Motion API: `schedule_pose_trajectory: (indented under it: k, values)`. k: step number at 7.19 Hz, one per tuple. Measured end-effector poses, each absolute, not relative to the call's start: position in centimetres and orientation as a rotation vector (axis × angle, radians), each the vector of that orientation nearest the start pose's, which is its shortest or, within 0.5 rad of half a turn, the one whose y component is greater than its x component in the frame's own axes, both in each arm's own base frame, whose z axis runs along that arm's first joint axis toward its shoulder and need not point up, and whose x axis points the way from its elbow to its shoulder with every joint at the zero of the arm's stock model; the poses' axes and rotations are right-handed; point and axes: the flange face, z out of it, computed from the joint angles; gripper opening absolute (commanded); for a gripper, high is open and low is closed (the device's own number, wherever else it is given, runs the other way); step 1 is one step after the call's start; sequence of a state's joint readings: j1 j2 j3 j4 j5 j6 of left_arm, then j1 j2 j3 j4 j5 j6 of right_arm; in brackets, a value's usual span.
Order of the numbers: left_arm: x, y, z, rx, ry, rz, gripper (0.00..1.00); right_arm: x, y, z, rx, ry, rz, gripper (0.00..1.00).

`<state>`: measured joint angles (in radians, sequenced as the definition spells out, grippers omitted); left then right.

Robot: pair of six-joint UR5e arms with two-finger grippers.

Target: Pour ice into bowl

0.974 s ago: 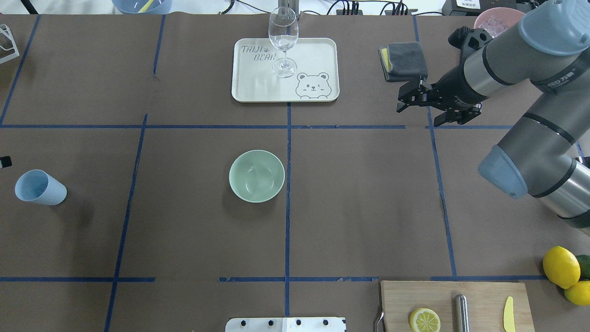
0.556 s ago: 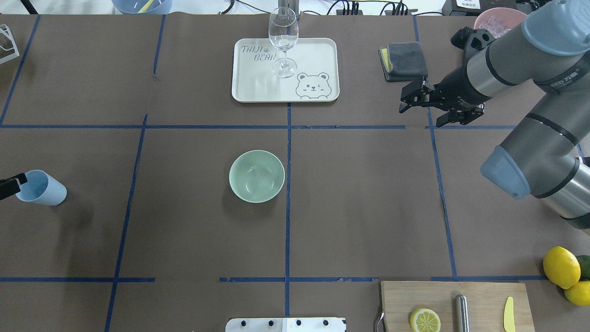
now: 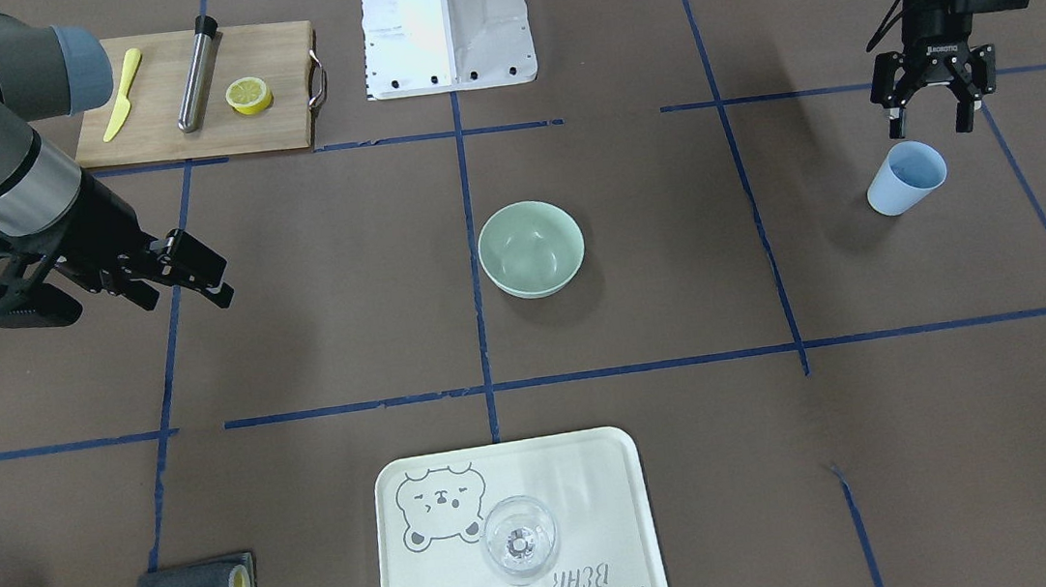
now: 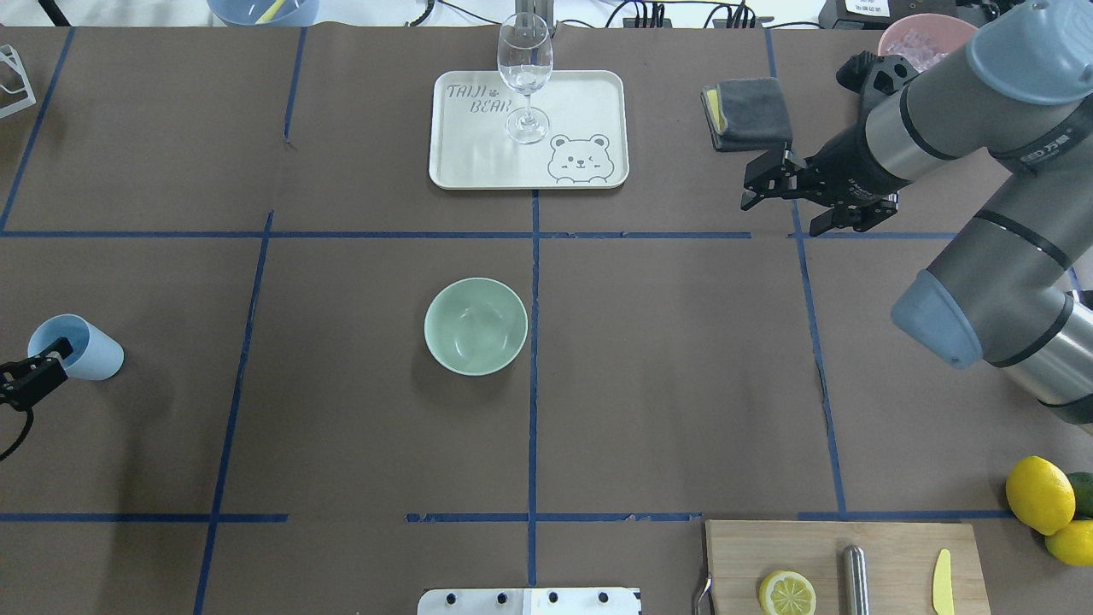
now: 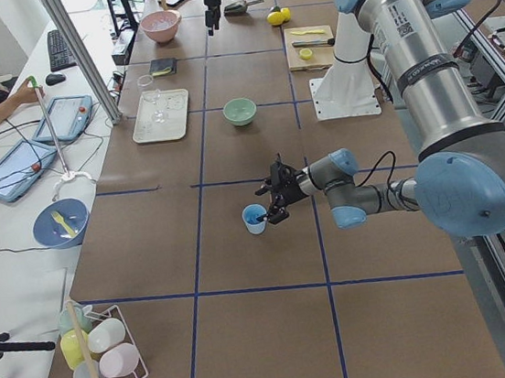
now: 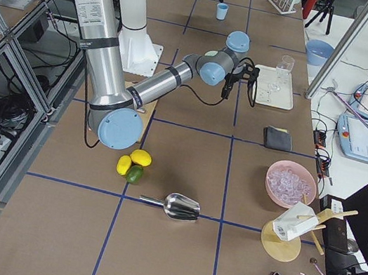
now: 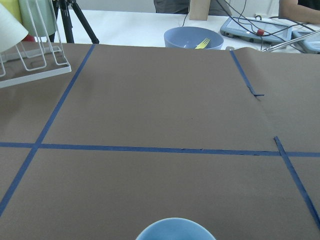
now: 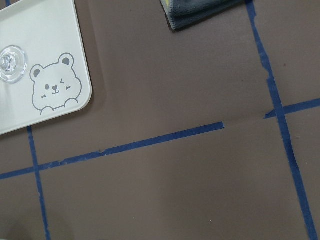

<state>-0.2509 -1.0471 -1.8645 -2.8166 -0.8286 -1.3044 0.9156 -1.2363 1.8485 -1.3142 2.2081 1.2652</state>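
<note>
Brown taped tabletop (image 3: 681, 316), mint-green bowl (image 3: 531, 249) at centre, left gripper (image 3: 929, 130) spread over blue cup (image 3: 905, 178) at upper right, right gripper (image 3: 188, 295) spread at middle left

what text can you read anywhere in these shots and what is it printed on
"TAIJI BEAR": printed on the cream tray.
"ROBOTIQ": small, on the body of the left end effector.
Lettering on the right arm: too blurred to read in full.
</note>
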Motion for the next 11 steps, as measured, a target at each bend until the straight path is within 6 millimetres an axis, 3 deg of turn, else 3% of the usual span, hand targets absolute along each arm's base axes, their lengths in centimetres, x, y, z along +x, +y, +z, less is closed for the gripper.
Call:
schedule_pose_trajectory:
  k: [5,8,11]
  values:
    - [27.4,-22.4,59.7,0.921,0.713,-0.398,1.0,-30.2,-51.0,31.5,-0.011,-1.025,0.277,1.0]
    - [29.2,-21.9,62.4,0.935,0.691,-0.418,1.0,-30.3,-51.0,31.5,-0.011,-1.026,0.276,1.0]
    - [30.7,-22.2,63.8,0.983,0.677,-0.433,1.0,-30.3,-51.0,31.5,-0.011,-1.024,0.275,1.0]
